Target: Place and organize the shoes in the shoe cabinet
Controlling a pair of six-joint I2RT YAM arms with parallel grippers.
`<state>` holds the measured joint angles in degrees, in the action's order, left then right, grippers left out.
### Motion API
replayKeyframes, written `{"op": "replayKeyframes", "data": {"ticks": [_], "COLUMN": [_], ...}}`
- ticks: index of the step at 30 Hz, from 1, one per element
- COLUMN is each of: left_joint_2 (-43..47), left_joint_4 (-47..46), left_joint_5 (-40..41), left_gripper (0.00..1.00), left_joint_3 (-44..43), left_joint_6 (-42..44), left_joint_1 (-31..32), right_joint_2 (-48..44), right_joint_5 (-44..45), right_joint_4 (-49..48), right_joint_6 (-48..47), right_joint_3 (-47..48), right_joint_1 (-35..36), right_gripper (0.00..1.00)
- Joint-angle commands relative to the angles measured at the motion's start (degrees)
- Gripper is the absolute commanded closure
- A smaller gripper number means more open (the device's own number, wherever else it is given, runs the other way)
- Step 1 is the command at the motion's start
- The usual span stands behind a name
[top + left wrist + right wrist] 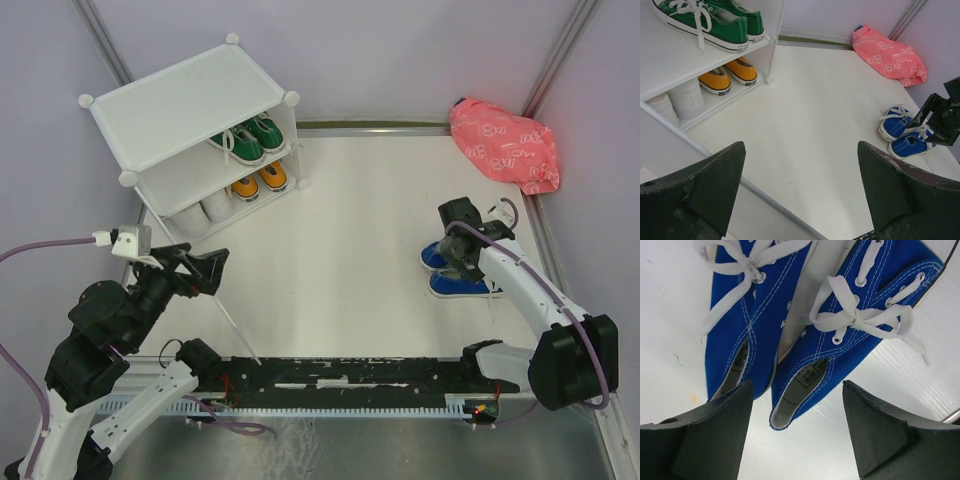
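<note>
On the white counter, the shoe cabinet at the far-left corner holds the green pair (orange and white below), so the right end effector hangs spread over the blue shoes near the right edge, seemingly to grasp them, while the left end effector hovers spread, empty.

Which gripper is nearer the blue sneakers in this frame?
Right. The right gripper hangs open just over the heels of the blue sneakers; the left gripper is open far across the table, near the shoe cabinet.
</note>
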<state>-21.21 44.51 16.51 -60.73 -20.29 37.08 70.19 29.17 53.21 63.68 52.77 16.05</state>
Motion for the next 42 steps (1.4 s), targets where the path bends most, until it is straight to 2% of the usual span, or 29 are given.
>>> {"op": "replayKeyframes", "data": {"ticks": [1,9,19,24,28,42], "left_joint_2": [-0.2,-1.6,-2.8,-3.6,-3.5,-4.1], "left_joint_4": [5.6,5.7,7.1,6.2,6.2,7.0], "left_joint_5": [-2.4,-2.4,0.1,-0.3,-0.5,0.7], "left_gripper": [0.01,0.01,0.01,0.01,0.01,0.01], "left_joint_3": [0.9,0.0,-1.0,-0.6,-1.0,-1.5], "left_joint_6": [0.6,0.0,0.9,1.1,1.1,0.8], "left_joint_1": [-0.1,-0.1,-0.1,-0.1,-0.1,-0.1], "right_joint_2": [-0.4,1.5,-10.3,-5.3,-0.8,9.3], "right_joint_5": [-3.4,-5.3,-1.5,-4.0,-7.8,-10.5], "right_joint_4": [-8.0,-17.7,-13.0,-11.7,-14.2,-20.0], "right_joint_6": [3.3,2.6,3.1,2.6,4.0,5.5], "right_joint_3": [-3.3,-7.6,-4.2,-2.5,-4.2,-5.5], "right_joint_1": [-2.7,-5.4,-5.4,-5.4,-5.4,-5.7], "right_gripper": [0.22,0.30,0.34,0.31,0.30,0.29]}}
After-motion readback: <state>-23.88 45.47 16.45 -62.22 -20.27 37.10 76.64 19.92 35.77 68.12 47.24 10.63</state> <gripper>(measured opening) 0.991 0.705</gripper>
